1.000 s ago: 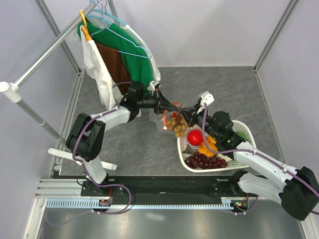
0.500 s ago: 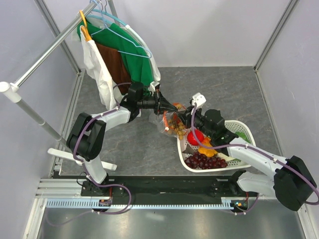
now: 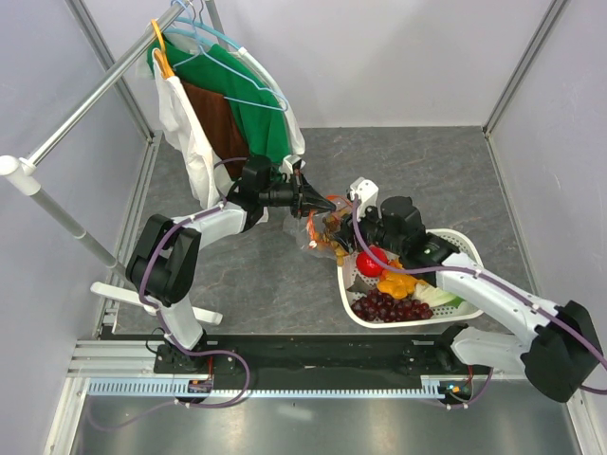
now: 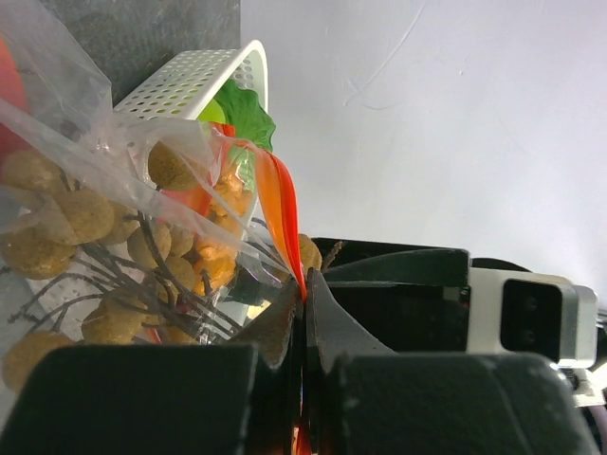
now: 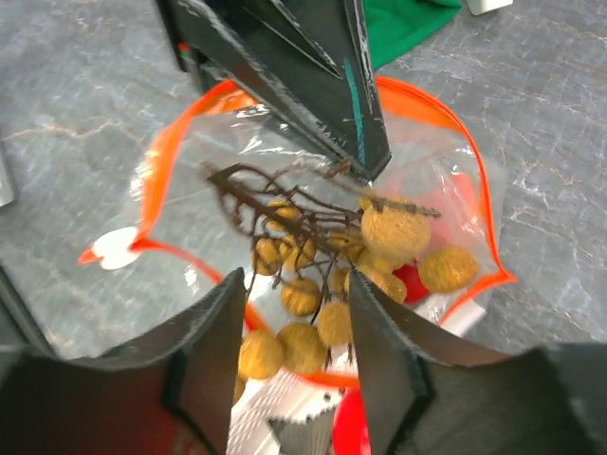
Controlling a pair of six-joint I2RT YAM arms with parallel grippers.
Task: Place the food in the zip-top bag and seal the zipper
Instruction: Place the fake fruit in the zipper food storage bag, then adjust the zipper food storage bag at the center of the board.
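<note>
The clear zip-top bag [image 3: 321, 239] hangs between the arms with its mouth wide open. My left gripper [image 4: 305, 294] is shut on the orange-red zipper [image 4: 276, 197] and holds the bag up; it is also seen from above as the left gripper [image 3: 327, 202]. My right gripper [image 5: 296, 296] stands open right over the bag mouth, its fingers apart. A cluster of brown nuts [image 5: 318, 275] on a dark twig lies in the bag below them. The red apple [image 3: 370, 263], orange pieces [image 3: 398, 282] and dark grapes [image 3: 389, 306] lie in the basket.
The white lattice basket [image 3: 467, 248] sits at the right, touching the bag; green lettuce [image 4: 243, 110] shows inside it. A clothes rail [image 3: 85, 109] with hangers and hanging garments [image 3: 232, 114] stands at the back left, just behind the left arm.
My right gripper has turned and come down a little at the bag mouth and its jaws have opened. The left gripper has kept its hold on the zipper.
</note>
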